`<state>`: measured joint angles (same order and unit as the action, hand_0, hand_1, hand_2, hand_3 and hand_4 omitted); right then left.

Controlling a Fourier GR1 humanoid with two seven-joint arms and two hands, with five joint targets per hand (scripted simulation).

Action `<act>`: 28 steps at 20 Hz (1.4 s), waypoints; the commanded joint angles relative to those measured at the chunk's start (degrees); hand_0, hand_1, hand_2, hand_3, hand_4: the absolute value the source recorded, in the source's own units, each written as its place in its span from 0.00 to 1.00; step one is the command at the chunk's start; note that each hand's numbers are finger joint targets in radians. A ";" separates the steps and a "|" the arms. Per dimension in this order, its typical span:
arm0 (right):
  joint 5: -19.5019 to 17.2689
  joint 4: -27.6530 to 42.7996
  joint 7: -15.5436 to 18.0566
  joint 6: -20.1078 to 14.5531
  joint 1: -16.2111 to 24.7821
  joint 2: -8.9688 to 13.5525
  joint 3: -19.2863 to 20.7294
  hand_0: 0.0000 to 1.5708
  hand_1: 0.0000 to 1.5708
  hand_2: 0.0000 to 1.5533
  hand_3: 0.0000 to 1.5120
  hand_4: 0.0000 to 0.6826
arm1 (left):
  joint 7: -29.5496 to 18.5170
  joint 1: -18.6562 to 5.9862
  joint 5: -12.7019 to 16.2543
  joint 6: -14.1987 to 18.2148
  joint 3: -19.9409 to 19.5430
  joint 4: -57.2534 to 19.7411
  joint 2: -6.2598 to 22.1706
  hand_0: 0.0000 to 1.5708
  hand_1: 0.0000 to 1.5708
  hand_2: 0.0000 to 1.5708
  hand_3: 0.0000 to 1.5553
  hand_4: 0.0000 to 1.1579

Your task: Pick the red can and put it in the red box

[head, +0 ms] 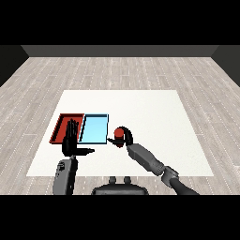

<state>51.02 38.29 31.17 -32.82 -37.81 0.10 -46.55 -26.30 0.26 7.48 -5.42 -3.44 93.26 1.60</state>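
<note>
The red can [120,134] stands just right of the light blue tray [94,129], and my right hand [126,139] is curled round it, with the can's red top showing above the fingers. Whether the can rests on the table or is lifted I cannot tell. The red tray [62,123] lies at the left, next to the blue one. My left hand [71,138] is held upright with straight fingers over the red tray's near right part, its thumb pointing right. It holds nothing.
The white table [150,112] stretches wide to the right and behind the trays. Its front edge runs beneath both forearms, which reach across it. Grey wooden floor surrounds it.
</note>
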 commanded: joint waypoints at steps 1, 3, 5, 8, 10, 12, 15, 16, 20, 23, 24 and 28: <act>3.94 -1.16 -0.28 -3.12 -2.84 -0.10 -3.52 0.99 0.99 0.95 0.93 0.81 | 0.76 -0.28 -0.23 0.73 0.12 0.70 -0.16 0.00 0.00 0.00 0.00 0.00; -1.62 2.21 -2.40 -4.59 -0.06 -0.10 -0.56 0.99 0.99 0.95 0.93 0.82 | -1.32 0.56 0.65 -1.16 0.34 -1.03 0.09 0.00 0.00 0.00 0.00 0.00; -1.11 1.96 -1.83 -4.50 -3.38 -0.10 0.09 0.97 0.97 0.95 0.93 0.85 | -0.14 0.48 2.15 -1.61 -1.56 -0.78 1.36 0.00 0.00 0.00 0.00 0.00; -5.20 7.22 0.32 -7.15 0.94 -0.10 1.46 0.98 0.98 0.95 0.92 0.85 | -0.87 -0.11 -0.47 -0.03 1.03 -0.87 -0.42 0.00 0.00 0.00 0.00 0.00; -7.10 14.06 -3.99 -7.73 1.38 3.40 3.04 0.98 0.98 0.95 0.91 0.86 | 1.43 -1.07 -0.35 0.98 1.26 1.00 -0.62 0.00 0.00 0.00 0.00 0.00; -7.83 14.34 -3.92 -8.82 -2.16 2.77 4.21 0.98 0.98 0.94 0.91 0.85 | 2.78 -0.42 0.60 0.50 0.39 2.21 0.35 0.00 0.00 0.00 0.00 0.00; -12.33 16.91 -3.30 -10.20 2.40 0.63 4.70 0.98 0.98 0.94 0.91 0.85 | 1.88 -1.27 1.73 -1.95 -0.94 -0.16 2.24 0.00 0.00 0.00 0.00 0.00; -12.94 21.39 -5.02 -11.80 1.51 3.48 3.55 0.96 0.96 0.94 0.91 0.89 | -0.80 2.84 -2.58 0.56 2.92 1.33 -0.84 0.00 0.00 0.00 0.00 0.00; -14.58 29.02 -6.39 -9.44 3.07 8.68 6.42 0.98 0.98 0.95 0.92 0.91 | 0.84 2.81 -2.01 -0.74 4.36 4.01 -0.48 0.00 0.00 0.00 0.00 0.00; -16.75 36.88 -7.52 -12.24 3.10 10.11 5.43 0.96 0.96 0.94 0.93 0.94 | 5.87 -0.38 -1.97 -0.08 7.83 4.08 -1.54 0.00 0.00 0.00 0.00 0.00; -17.19 37.79 -5.80 -11.15 5.84 10.98 5.86 0.95 0.95 0.93 0.92 0.92 | 11.01 0.77 -0.70 -0.41 8.06 9.63 -1.37 0.00 0.00 0.00 0.00 0.00; -18.75 34.59 -7.85 -5.78 3.88 11.07 11.58 0.95 0.95 0.93 0.92 0.92 | 13.10 -2.79 -5.75 4.51 12.56 6.53 -1.58 0.00 0.00 0.00 0.00 0.00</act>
<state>33.81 72.36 24.38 -41.77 -33.42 10.19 -38.59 -17.10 -1.29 3.43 -2.63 6.26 98.64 0.31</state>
